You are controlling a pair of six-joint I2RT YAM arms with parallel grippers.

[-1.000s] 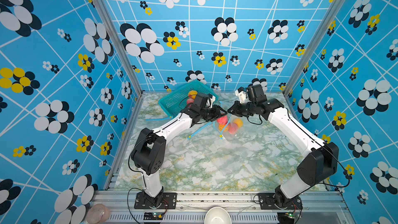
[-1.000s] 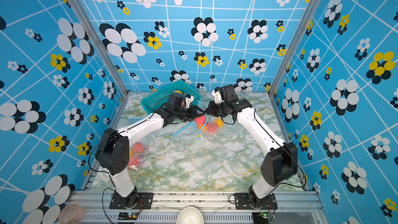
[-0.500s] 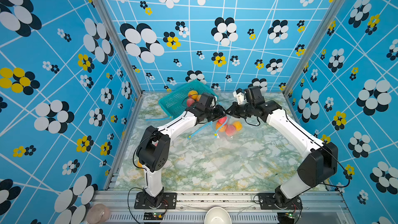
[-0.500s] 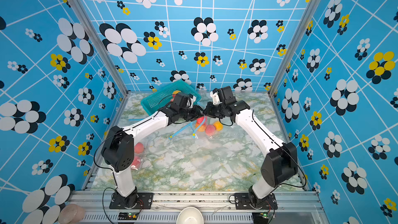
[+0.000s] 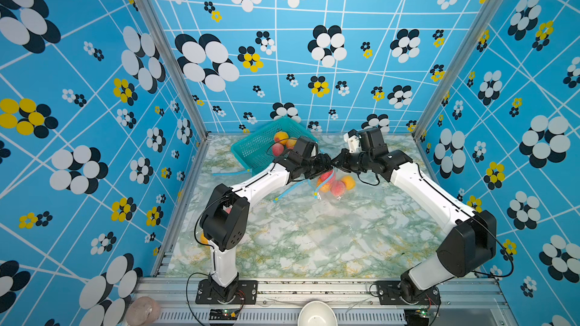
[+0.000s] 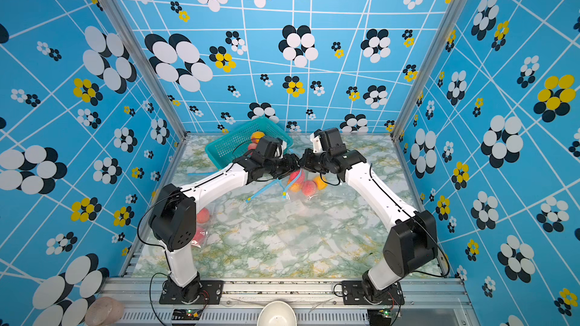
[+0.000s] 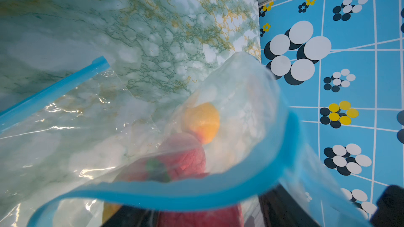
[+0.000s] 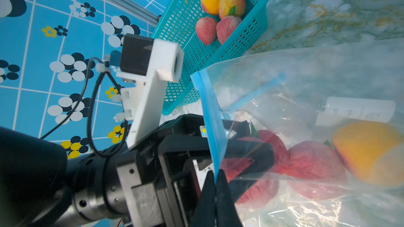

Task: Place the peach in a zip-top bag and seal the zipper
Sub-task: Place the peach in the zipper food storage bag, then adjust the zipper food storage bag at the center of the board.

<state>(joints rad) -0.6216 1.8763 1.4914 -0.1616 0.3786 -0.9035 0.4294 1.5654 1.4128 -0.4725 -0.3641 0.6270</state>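
A clear zip-top bag with a blue zipper hangs at the middle back of the table. It holds a red peach and two orange peaches. My right gripper is shut on the bag's blue zipper edge. My left gripper reaches into the bag's mouth. Its jaws stand wide, with another red peach between them and a gap on one side. In the right wrist view its fingers show dark through the plastic.
A teal basket holding several peaches stands at the back left. Blue-zippered empty bags lie under the left arm. A bagged peach lies by the left arm's base. A white bowl sits beyond the front rail.
The left gripper's jaws have spread wider inside the bag. The right gripper has kept its hold on the zipper edge, and the bag has stayed in about the same place.
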